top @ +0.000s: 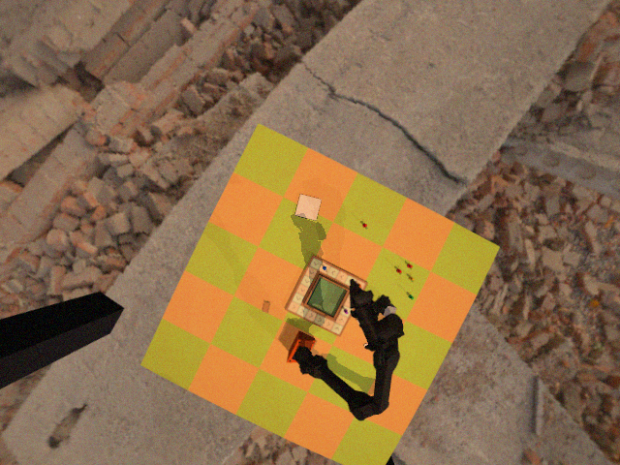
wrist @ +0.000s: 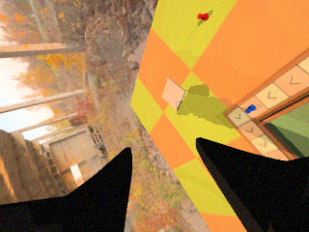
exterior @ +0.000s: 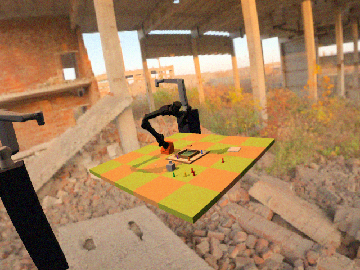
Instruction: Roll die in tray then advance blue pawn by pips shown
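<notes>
The checkered surface [top: 240,210] carries everything. The black arm [top: 383,360] bends over it from its orange base [top: 299,347]. The gripper [top: 355,286] hangs over the game board [top: 298,301], at the corner by the green tray [top: 332,283], half open with nothing in it.

From the top the arm covers most of the die. The exterior view shows the die [exterior: 170,166] plainly: a grey cube on the surface, between the board and some loose pawns [exterior: 192,171]. The wrist view picks up the blue pawn [wrist: 250,109] on the arrow track, plus a pale tile [wrist: 173,94] and a red pawn [wrist: 203,16] further out.
</notes>
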You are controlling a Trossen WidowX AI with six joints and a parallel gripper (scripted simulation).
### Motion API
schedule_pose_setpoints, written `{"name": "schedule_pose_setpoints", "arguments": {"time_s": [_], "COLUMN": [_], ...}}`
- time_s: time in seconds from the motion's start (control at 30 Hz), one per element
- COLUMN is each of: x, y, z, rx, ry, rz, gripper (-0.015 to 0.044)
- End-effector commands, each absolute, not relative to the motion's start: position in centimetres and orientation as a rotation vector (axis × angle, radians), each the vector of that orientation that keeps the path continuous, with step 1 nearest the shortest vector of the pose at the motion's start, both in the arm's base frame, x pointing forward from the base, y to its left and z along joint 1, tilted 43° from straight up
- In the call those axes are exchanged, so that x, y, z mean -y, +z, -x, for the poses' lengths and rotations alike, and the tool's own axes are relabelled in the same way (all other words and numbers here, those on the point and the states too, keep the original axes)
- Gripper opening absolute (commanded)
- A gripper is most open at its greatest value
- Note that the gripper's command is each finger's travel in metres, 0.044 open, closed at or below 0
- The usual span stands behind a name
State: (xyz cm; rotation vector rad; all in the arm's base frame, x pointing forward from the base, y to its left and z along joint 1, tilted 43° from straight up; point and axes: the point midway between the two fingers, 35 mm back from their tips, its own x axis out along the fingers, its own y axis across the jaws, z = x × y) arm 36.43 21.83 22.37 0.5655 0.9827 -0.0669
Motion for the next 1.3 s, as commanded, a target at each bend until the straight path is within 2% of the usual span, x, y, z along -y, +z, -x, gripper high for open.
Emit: {"name": "schedule_pose_setpoints", "arguments": {"time_s": [0.0,0.23,0.53,1.27], "x": [-14.6,-3.1,8.4,10.7], "y": [20.6,18.3,16.8,13.9], "z": [-36.2,-33.4,-25.8,-25.6], "rx": [-0.967,-0.998,-1.149,-1.163], "ry": [-0.249,-0.547,-0.869,-0.889], "rz": [-0.429,-0.187,0.138,0.161], "gripper": [0.0275,0.0275,0.0275,0.0275]}}
